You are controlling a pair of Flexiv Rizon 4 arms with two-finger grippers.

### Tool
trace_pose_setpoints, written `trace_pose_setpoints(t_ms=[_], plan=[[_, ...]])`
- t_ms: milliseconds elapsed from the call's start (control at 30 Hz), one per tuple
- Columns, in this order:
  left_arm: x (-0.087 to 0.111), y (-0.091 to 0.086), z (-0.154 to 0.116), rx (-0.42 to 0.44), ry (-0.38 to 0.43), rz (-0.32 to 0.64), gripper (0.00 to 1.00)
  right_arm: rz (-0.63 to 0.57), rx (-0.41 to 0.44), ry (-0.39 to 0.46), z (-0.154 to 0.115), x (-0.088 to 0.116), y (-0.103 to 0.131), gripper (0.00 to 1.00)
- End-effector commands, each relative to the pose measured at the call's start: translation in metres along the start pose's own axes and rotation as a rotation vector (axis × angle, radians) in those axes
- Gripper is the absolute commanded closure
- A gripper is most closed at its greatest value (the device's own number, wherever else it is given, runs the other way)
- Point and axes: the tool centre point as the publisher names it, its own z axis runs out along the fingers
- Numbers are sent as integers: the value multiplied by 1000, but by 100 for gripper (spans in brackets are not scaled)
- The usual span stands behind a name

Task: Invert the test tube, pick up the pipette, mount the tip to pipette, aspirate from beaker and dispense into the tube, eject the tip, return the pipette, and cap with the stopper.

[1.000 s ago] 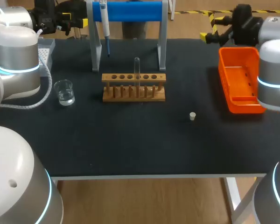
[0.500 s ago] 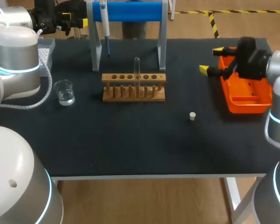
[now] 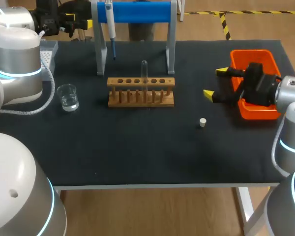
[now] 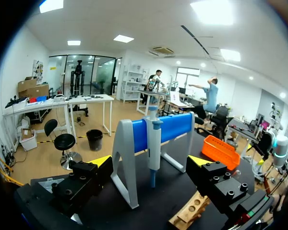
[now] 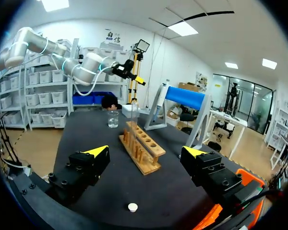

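Note:
A clear test tube (image 3: 144, 73) stands upright in the wooden rack (image 3: 141, 92) at mid-table; it shows ahead of my right gripper too (image 5: 134, 120). The pipette (image 3: 109, 24) hangs on the blue stand (image 3: 137, 12), straight ahead of my open left gripper (image 4: 150, 163). That left gripper (image 3: 81, 24) is at the back left. A glass beaker (image 3: 68, 97) with liquid sits left of the rack. The small white stopper (image 3: 202, 122) lies right of the rack. My right gripper (image 3: 215, 83) hovers open beside the orange tray, with the stopper (image 5: 132, 207) below it.
An orange tray (image 3: 255, 83) sits at the right edge under my right wrist. A grey tip box (image 3: 49, 51) stands at the back left, partly hidden by my left arm. The wooden rack (image 5: 141, 148) and beaker (image 5: 113, 119) lie ahead of the right gripper.
My right arm has swung from the back right corner forward and left, over the orange tray, toward the stopper side of the rack. The left arm has kept still.

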Motion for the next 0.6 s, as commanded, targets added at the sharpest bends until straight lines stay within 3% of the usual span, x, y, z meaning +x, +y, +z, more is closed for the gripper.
trace_pose_setpoints(t_ms=[33,367,600], plan=[[0,1,1,5,-1,0,0,0,2,0,-4,3,-1,0],[0,1,1,5,-1,0,0,0,2,0,-4,3,-1,0],[61,10,-17,6,-3,25,0,0,2,0,-4,3,-1,0]])
